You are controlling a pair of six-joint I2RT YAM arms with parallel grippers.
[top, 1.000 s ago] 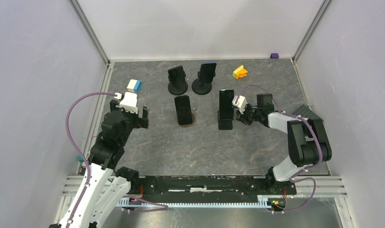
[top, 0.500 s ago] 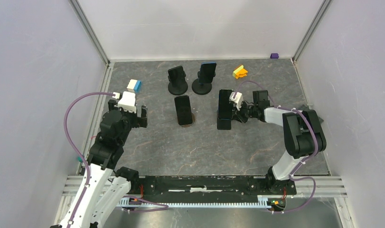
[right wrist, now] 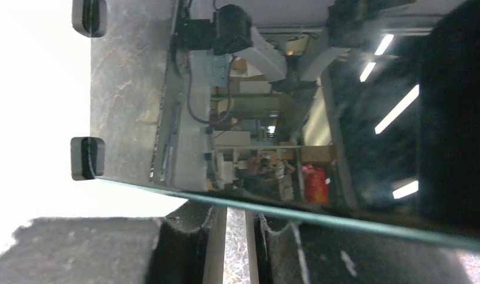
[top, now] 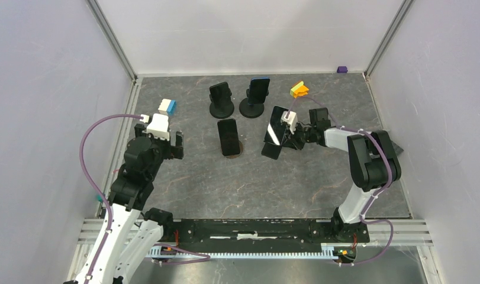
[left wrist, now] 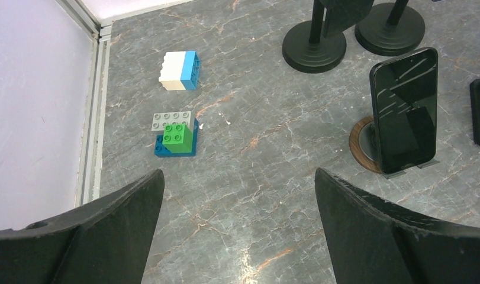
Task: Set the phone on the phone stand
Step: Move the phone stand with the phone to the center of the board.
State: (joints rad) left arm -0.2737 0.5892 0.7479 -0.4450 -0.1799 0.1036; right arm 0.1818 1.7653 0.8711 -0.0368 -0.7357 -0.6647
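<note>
Wide bare table [top: 255, 183] nearest the bases. Left fingers [left wrist: 107, 236] spread wide, empty, poised above bricks [left wrist: 177, 137] by the left rail. Right arm stretched far forward, elbow bent. Right fingers [right wrist: 77, 254] nearly closed beside phone [top: 277, 129], tilted leftward mid-table, near another phone [top: 228, 136]. Beyond, two round stands [top: 221, 99] short of the back wall.

Grey marbled tabletop [top: 249, 183], pale walls [top: 42, 89], metal corner rails [top: 113, 41]; seemingly even light

place: robot lab cell | evidence: white walls [top: 42, 89], aluminium rails [top: 111, 40]
</note>
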